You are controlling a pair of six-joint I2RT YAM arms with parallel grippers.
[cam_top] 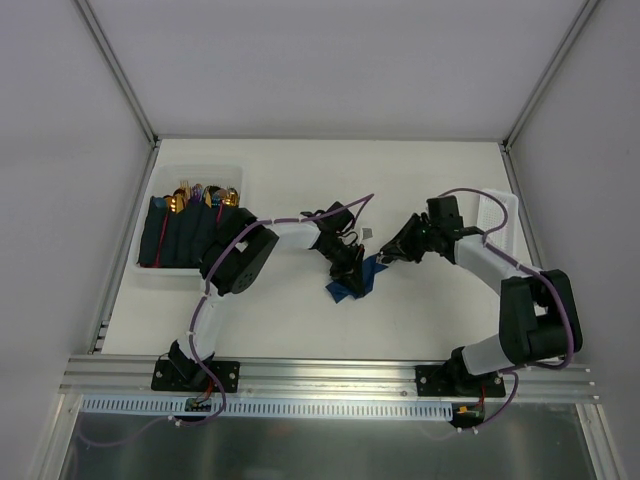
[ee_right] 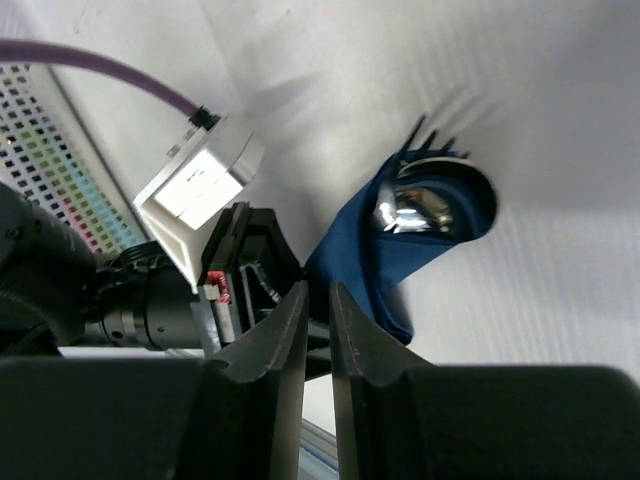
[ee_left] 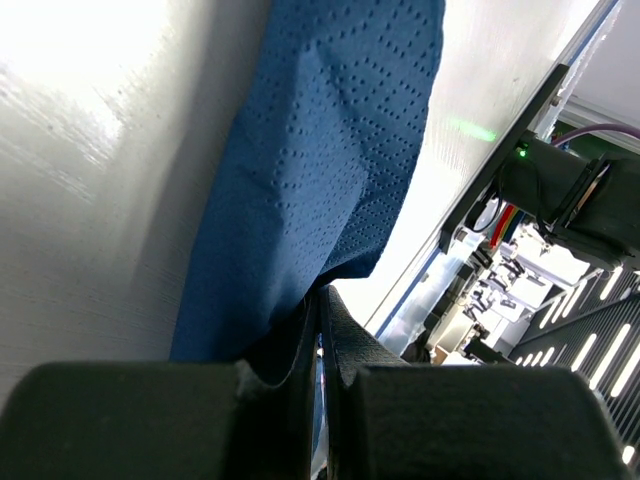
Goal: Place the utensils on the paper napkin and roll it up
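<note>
The paper napkin [cam_top: 347,289] lies mid-table, dark navy and partly rolled. In the right wrist view the napkin [ee_right: 372,268] wraps the utensils [ee_right: 425,198]; a shiny spoon bowl and fork tines stick out of its open end. My left gripper [cam_top: 352,266] sits on the napkin's lower part. In the left wrist view my left gripper [ee_left: 322,292] has its jaws pinched on an edge of the napkin [ee_left: 310,170]. My right gripper [cam_top: 390,252] is just right of the roll, apart from it. In its own view my right gripper [ee_right: 318,288] is shut and empty.
A clear bin [cam_top: 192,171] at the back left holds several dark blue rolls [cam_top: 180,238] with gold and multicoloured cutlery heads. A white perforated tray [cam_top: 497,213] stands at the right. A small grey piece [cam_top: 368,232] behind the napkin is part of my left gripper.
</note>
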